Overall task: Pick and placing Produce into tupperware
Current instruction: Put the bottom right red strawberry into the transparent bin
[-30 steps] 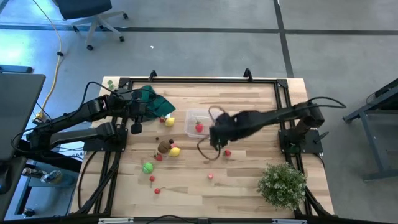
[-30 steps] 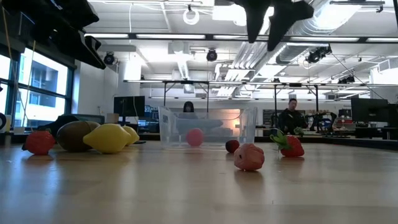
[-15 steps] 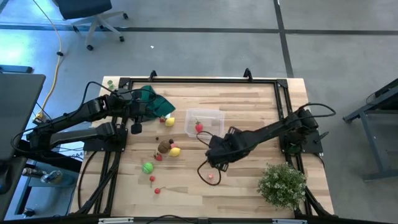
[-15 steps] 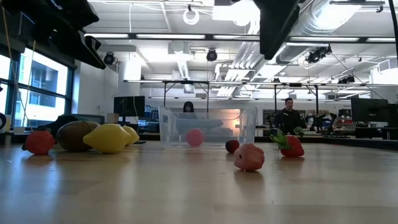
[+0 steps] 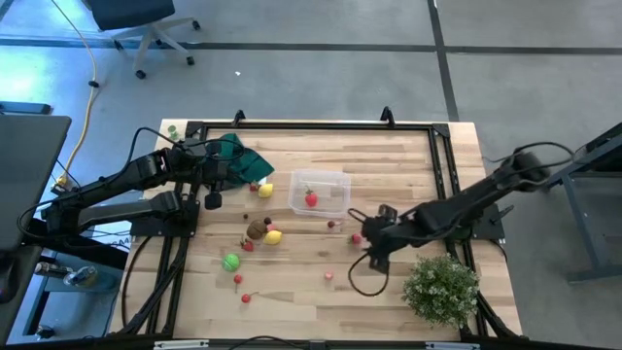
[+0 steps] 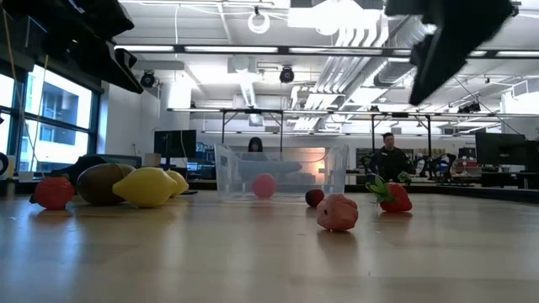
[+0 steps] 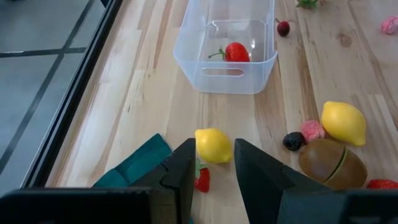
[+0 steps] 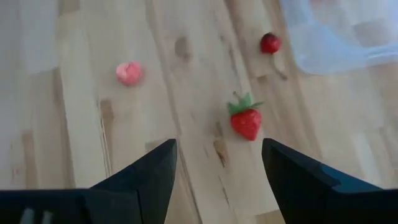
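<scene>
Strawberry [image 8: 247, 121] lies ahead of open right tool [image 8: 214, 163].

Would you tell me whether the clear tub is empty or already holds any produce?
Not empty: the tupperware holds one red strawberry, seen inside it from above.

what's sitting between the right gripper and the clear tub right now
A strawberry and a small dark-red cherry lie on the wood between the open right gripper and the tub, shown in the right wrist view.

Two arms, dark matte black, jointed tubular links. Right arm [image 5: 457, 206]: thin black cable looping loose beside wrist. Left arm [image 5: 117, 190]: blocky black housings. Fingers [image 8: 143, 180]: flat, angular, black plastic, paired per gripper.
</scene>
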Controlling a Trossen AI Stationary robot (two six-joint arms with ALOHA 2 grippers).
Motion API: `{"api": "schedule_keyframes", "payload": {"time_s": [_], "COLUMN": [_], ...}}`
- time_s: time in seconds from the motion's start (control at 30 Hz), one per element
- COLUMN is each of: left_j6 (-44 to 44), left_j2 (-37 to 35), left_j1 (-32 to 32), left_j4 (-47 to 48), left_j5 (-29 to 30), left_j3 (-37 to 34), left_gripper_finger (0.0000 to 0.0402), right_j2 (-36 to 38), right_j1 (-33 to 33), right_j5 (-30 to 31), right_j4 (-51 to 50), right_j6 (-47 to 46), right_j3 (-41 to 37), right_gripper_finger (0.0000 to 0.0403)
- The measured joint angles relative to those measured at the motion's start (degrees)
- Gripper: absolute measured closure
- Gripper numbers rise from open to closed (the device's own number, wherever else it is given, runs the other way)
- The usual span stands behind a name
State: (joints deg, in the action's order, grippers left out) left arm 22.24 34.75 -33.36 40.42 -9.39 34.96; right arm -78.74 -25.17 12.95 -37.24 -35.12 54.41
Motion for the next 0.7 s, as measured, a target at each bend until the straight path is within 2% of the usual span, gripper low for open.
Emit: {"api": "schedule_keyframes", "payload": {"time_s": [0.23, 0.43, 0.7], "left_j6": [0.01, 0.00, 0.00], "left_j2": [0.01, 0.00, -0.01], "left_j1": [0.00, 0.00, 0.00], "left_j4": [0.02, 0.02, 0.02], "left_j5": [0.00, 0.02, 0.00], "left_j3": [0.00, 0.00, 0.00], "left_gripper_finger": [0.0302, 0.0302, 0.0302], "right_j2": [2.34, 2.23, 2.23], "right_j1": [0.85, 4.20, 7.61], "right_j5": [-1.21, 0.32, -2.95], "right_j4": [19.71, 25.91, 30.82], "right_j6": [16.79, 17.84, 22.13], "right_j3": [-13.72, -19.36, -22.73], "right_gripper_finger": [0.0174, 0.0174, 0.0174]}}
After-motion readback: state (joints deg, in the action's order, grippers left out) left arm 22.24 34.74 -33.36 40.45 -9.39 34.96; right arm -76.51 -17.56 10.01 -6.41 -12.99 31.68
